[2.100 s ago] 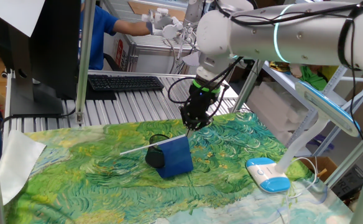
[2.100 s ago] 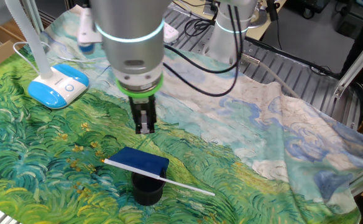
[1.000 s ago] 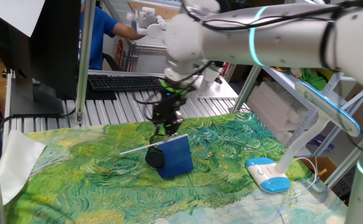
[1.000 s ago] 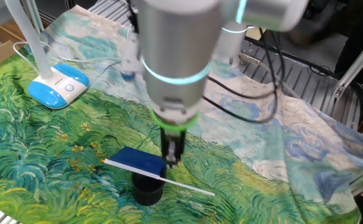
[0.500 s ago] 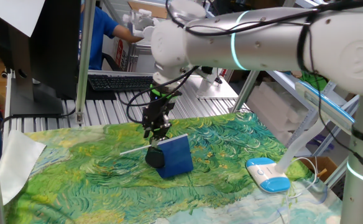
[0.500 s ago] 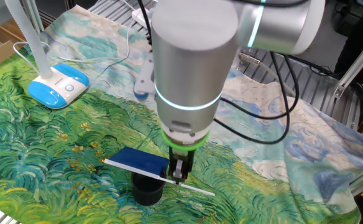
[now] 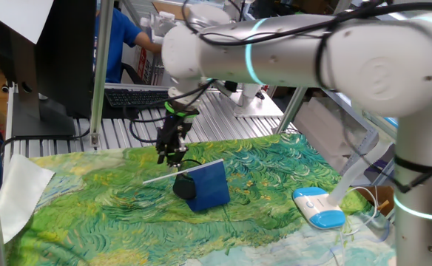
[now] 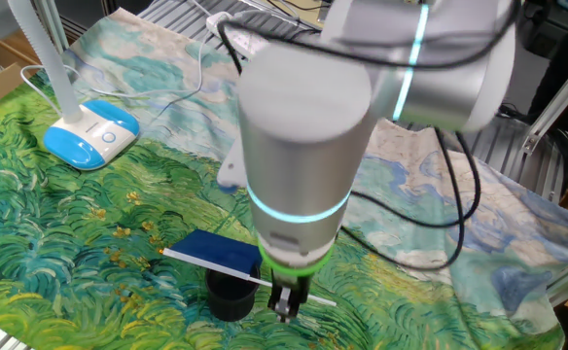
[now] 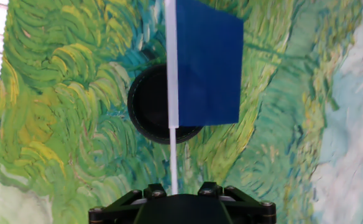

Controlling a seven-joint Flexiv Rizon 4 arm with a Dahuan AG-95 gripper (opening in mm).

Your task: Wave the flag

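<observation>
We found the gripper [image 7: 170, 156] hanging low over the bare end of the flag's stick, fingers pointing down at the painted cloth [image 7: 90, 214]. In the other fixed view it [image 8: 283, 309] sat right at the stick, just past the cup. Its fingers stood apart, but we could not tell whether they touched the stick: the hand view showed a finger on either side of the black base of the tool at the bottom edge, with the stick running in toward it.

The flag [image 7: 209, 185] lay across the rim of the black cup [image 7: 183, 186], which stood upright on the cloth. Its thin white stick was the long axis, lying nearly level. In the hand view the stick ran straight up the picture, away from the tool, and the blue cloth [image 9: 209, 63] hung off its right side at the far end, over the cup's mouth [image 9: 150, 109]. In the other fixed view the flag [image 8: 221, 252] lay almost flat on the cup [image 8: 230, 296].

Further out, a blue and white lamp base [image 7: 318, 206] rested on the table cover, well apart from the cup. We could read no writing or brand anywhere.
</observation>
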